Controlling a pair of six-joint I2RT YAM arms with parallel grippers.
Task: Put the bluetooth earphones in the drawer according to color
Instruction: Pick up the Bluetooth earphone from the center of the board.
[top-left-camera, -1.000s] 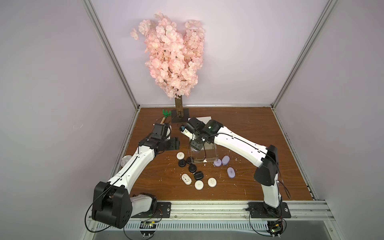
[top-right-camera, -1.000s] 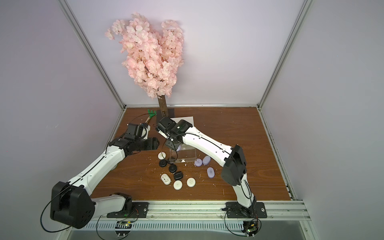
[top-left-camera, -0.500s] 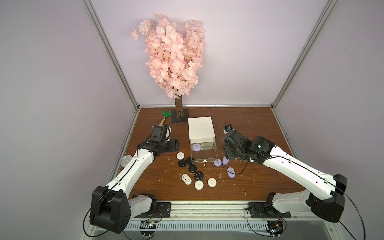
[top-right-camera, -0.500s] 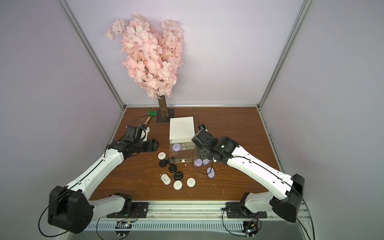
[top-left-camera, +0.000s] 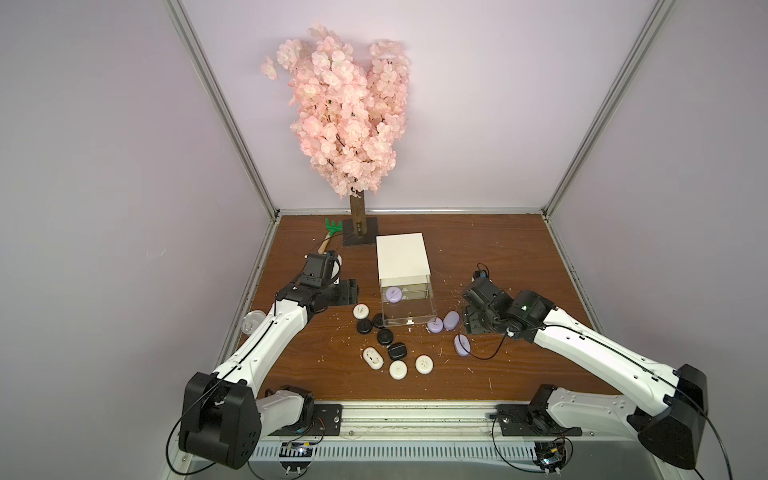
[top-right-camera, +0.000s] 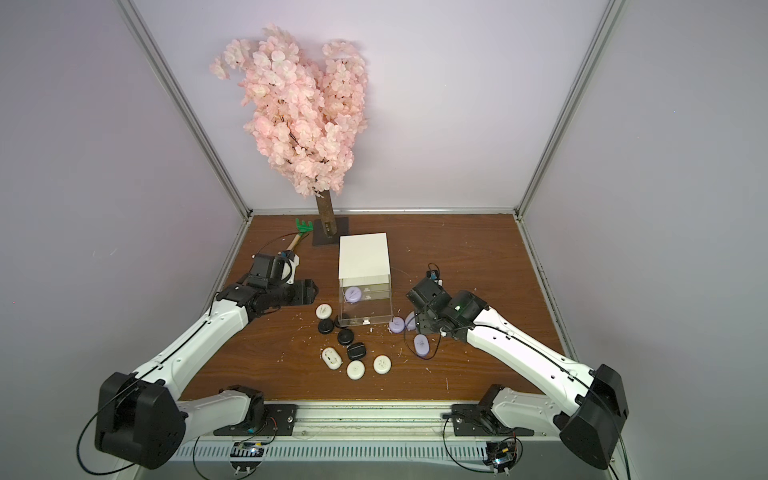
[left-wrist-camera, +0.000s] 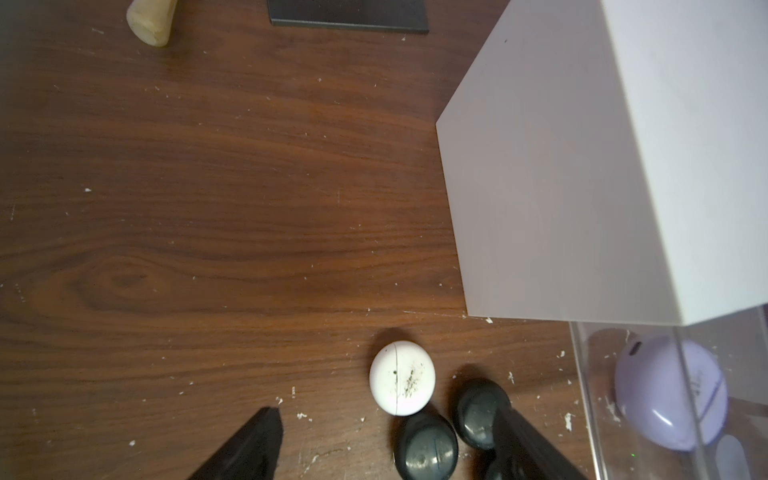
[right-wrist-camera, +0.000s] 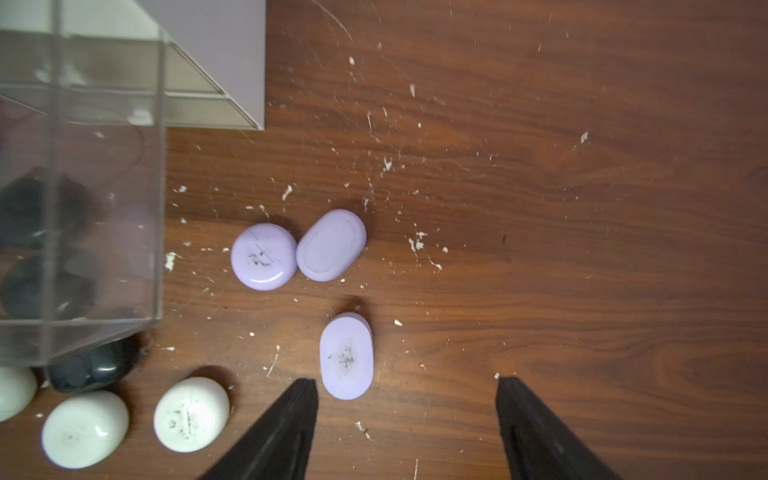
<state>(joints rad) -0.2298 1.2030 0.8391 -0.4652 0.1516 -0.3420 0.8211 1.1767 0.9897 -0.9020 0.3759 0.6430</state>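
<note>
Right gripper is spread and empty, with an oval lavender case just beside one fingertip on the table. Two more lavender cases touch each other beyond it. Left gripper (also spread, holding nothing) hangs over a white case and black cases. The pulled-out drawer holds a round lavender case.

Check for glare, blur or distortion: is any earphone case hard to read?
In both top views, even soft light, frame posts lean from wide-angle distortion; in the left wrist view, the lavender case looks hazy through the clear drawer, with a glossy highlight; in the right wrist view, black cases smear behind that drawer, while the loose lavender cases are sharp.
</note>
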